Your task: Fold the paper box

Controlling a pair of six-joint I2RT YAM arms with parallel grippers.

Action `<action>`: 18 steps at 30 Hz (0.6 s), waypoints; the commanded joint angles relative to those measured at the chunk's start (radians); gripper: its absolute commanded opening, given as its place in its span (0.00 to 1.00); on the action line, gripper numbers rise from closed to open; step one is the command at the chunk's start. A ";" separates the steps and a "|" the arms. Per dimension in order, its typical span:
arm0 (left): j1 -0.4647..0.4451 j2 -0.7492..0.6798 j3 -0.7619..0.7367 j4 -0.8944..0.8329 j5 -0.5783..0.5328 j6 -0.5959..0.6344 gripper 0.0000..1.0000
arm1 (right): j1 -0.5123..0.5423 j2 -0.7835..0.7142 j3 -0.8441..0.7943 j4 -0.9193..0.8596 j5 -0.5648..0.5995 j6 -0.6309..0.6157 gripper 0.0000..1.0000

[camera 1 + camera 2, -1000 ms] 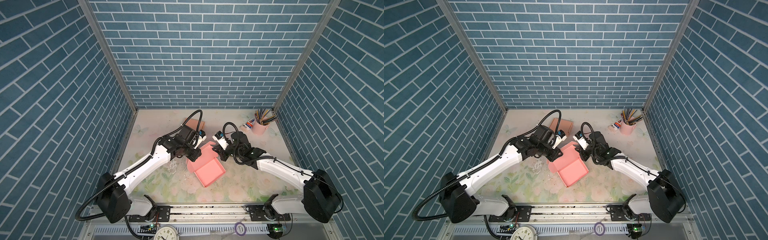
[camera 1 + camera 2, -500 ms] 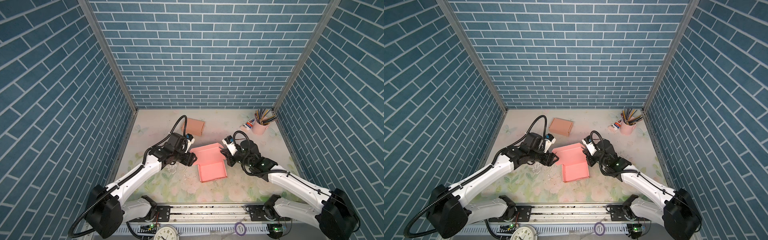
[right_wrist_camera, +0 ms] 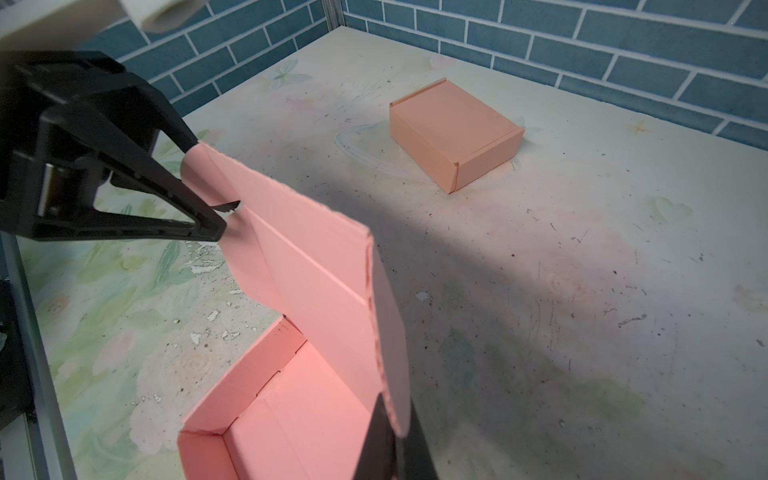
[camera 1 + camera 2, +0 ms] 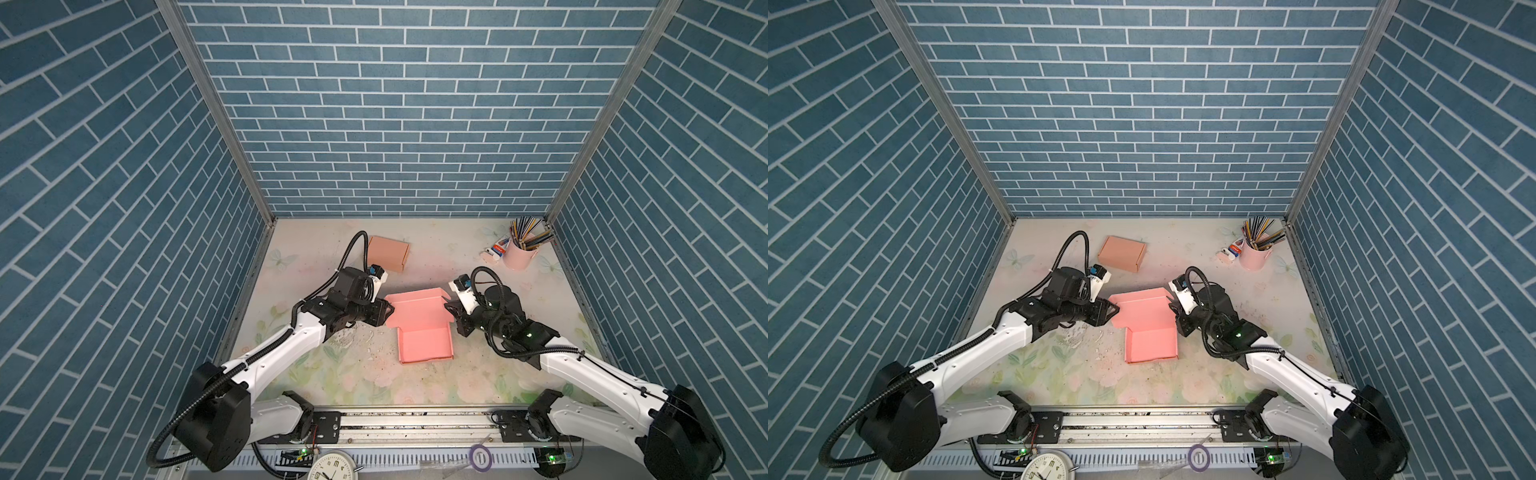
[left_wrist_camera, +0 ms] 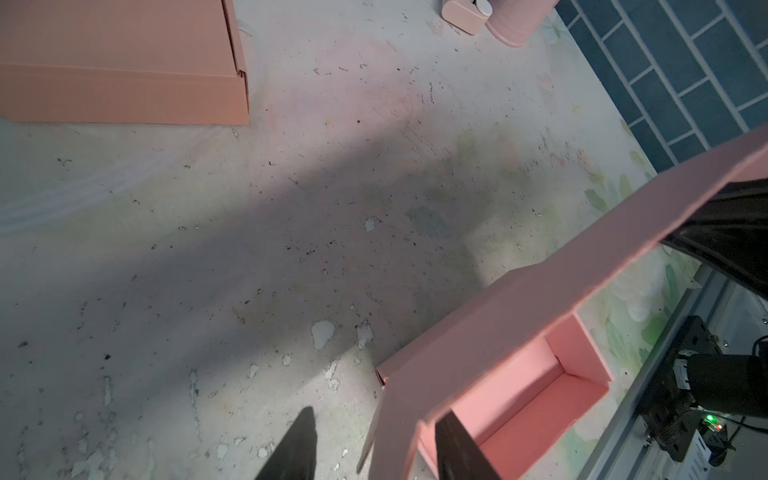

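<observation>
The pink paper box [image 4: 426, 347] sits mid-table in both top views [image 4: 1151, 343], its tray open upward and its lid [image 4: 417, 309] raised behind it. My right gripper [image 3: 395, 415] is shut on the lid's right side flap [image 3: 390, 332]; in a top view it is at the lid's right edge [image 4: 451, 309]. My left gripper [image 5: 374, 415] is at the lid's left flap [image 5: 395, 436]. Its fingers [image 5: 297, 444] stand apart with the flap between them. From the right wrist view, both left fingertips [image 3: 218, 226] sit at that flap's edge.
A closed tan box [image 4: 388, 253] lies at the back left. A pink cup of pencils [image 4: 519, 255] and a small white item [image 4: 494, 251] stand at the back right. Blue brick walls enclose three sides. A clock [image 4: 332, 467] and a purple tape ring [image 4: 480, 455] lie beyond the front rail.
The pink box has turned from a diagonal lie to square with the table front. Both grippers have come forward and apart, and now stand at the lid's two sides.
</observation>
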 commanded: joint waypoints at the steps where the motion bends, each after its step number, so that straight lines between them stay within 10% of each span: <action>1: 0.005 0.019 -0.025 0.060 0.036 -0.010 0.47 | -0.002 -0.011 0.002 0.026 0.015 0.023 0.05; 18: 0.002 0.010 -0.040 0.042 0.033 -0.019 0.12 | -0.003 -0.025 -0.003 0.018 0.048 0.036 0.04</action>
